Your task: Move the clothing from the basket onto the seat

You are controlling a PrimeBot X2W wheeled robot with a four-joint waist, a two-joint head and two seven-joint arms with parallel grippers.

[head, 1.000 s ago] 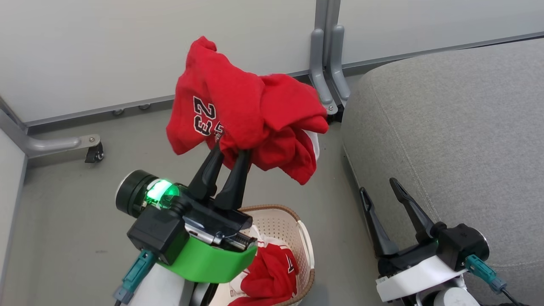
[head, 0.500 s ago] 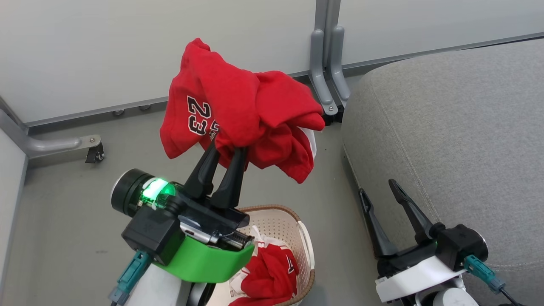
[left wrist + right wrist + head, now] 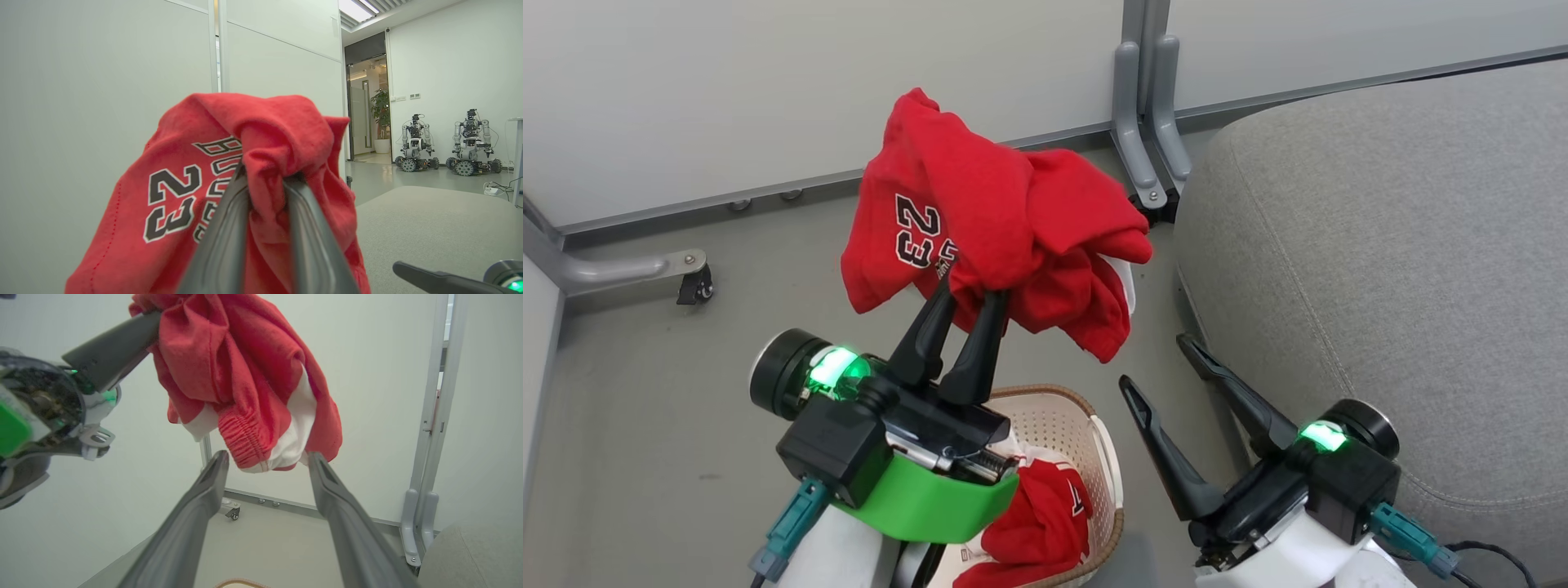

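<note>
My left gripper (image 3: 972,292) is shut on a bunched red garment with a black-and-white "23" (image 3: 996,212), held in the air above the floor, left of the seat. In the left wrist view the fingers pinch a fold of this garment (image 3: 184,196). A second red garment (image 3: 1037,523) lies in the cream basket (image 3: 1107,445) below the left wrist. The grey seat (image 3: 1380,245) spreads across the right. My right gripper (image 3: 1152,359) stands open between basket and seat, and in its own view the right gripper (image 3: 268,455) sits just under the garment's hanging hem (image 3: 245,367).
Pale partition walls run along the back, with grey metal feet (image 3: 1143,163) by the seat's corner and a castor (image 3: 690,286) at the left. Grey floor (image 3: 686,425) lies left of the basket. Two other robots (image 3: 445,143) stand far off in the room.
My right gripper has swung left and forward, from the seat's edge to below the hanging garment. The left gripper keeps its hold; the garment swayed slightly. The camera shifted a little.
</note>
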